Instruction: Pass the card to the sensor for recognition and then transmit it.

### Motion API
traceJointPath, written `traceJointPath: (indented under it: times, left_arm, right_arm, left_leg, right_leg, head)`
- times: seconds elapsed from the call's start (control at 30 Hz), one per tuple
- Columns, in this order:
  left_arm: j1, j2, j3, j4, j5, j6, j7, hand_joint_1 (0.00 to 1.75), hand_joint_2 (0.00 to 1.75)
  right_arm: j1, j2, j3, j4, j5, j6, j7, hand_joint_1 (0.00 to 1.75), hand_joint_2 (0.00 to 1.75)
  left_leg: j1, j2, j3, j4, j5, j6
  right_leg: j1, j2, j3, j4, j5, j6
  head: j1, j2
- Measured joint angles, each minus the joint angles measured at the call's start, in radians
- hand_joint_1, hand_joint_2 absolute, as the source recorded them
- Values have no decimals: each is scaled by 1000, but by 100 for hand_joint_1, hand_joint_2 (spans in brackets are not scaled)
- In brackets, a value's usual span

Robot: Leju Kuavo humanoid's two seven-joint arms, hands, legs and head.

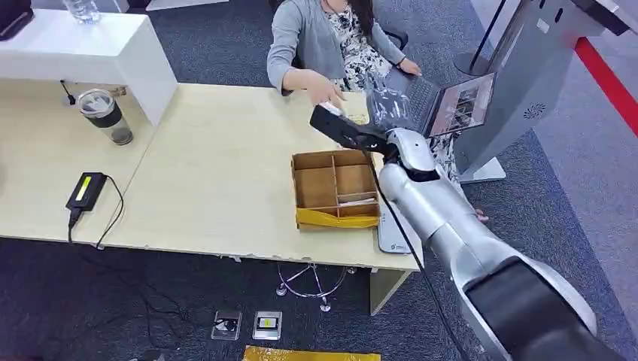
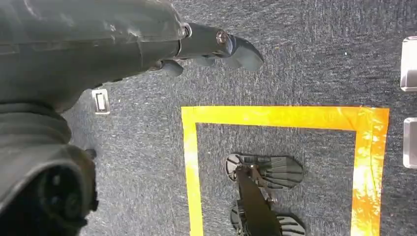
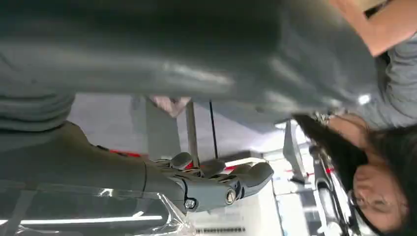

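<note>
My right hand [image 1: 336, 124] reaches across the table toward a seated person in a grey cardigan [image 1: 305, 34]. A small pale card [image 1: 332, 110] shows at its fingertips. The person's hand [image 1: 322, 90] lies on the card from above. In the right wrist view the dark fingers [image 3: 236, 181] stand spread apart, and the card is hidden. A flat white device [image 1: 391, 229], probably the sensor, lies at the table's front right corner, partly behind my right arm. My left hand [image 2: 216, 46] hangs over the floor, holding nothing, fingers apart.
An open cardboard box [image 1: 335, 188] with compartments stands just under my right arm. A laptop [image 1: 451, 101] and a grey kiosk [image 1: 527, 75] are at the right. A lidded cup [image 1: 105, 116] and a black adapter [image 1: 86, 189] sit at the table's left.
</note>
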State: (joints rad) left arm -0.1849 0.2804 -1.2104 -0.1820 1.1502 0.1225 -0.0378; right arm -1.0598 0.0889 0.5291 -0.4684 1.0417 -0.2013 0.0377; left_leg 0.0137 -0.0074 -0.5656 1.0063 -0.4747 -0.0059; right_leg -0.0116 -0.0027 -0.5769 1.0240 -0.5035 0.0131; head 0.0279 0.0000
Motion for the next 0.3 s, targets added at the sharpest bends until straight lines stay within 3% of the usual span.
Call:
traceJointPath:
  times: [0.17,0.23,0.3]
  left_arm:
    - [2,0,0,0,10,3,0,0,0]
    - [5,3,0,0,11,3,0,0,0]
    - [13,6,0,0,11,1,0,0,0]
  right_arm:
    - [-24,-66,-44,1,-134,55,-9,0,0]
    - [-33,-144,-82,1,-251,104,-4,0,0]
    - [-35,-266,-138,14,-344,151,-1,0,0]
  left_leg:
    - [-1,0,1,1,0,0]
    - [0,-5,1,1,0,1]
    - [-1,-11,0,2,1,2]
  right_leg:
    - [0,0,-1,-1,0,0]
    - [0,-5,1,-3,0,0]
    - [0,-13,4,-5,0,1]
  head:
    - [-1,0]
    - [0,0]
    - [1,0]
